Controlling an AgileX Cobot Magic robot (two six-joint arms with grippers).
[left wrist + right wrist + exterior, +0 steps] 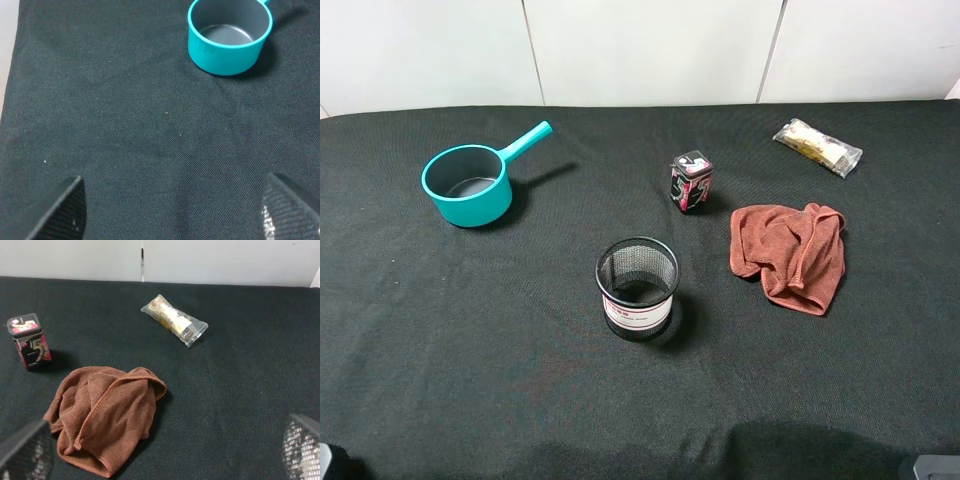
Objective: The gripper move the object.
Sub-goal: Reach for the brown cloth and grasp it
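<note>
Wrinkly rust-red terry cloth rag lies on the black cloth-covered table, right of the black mesh cup. Both the right gripper and left gripper gape wide, empty.

Black-clothed table, rust-red rag, mesh cup, teal pot, box, snack packet

Only the tips of the left pincer and right pincer show, cut off by the picture's edge, the right pair blurred; the teal pot loses most of its handle to the edge of the left wrist view. The label on the mesh cup is too small to read, but the print on the small box just behind the mesh cup shows a large 5.
</note>
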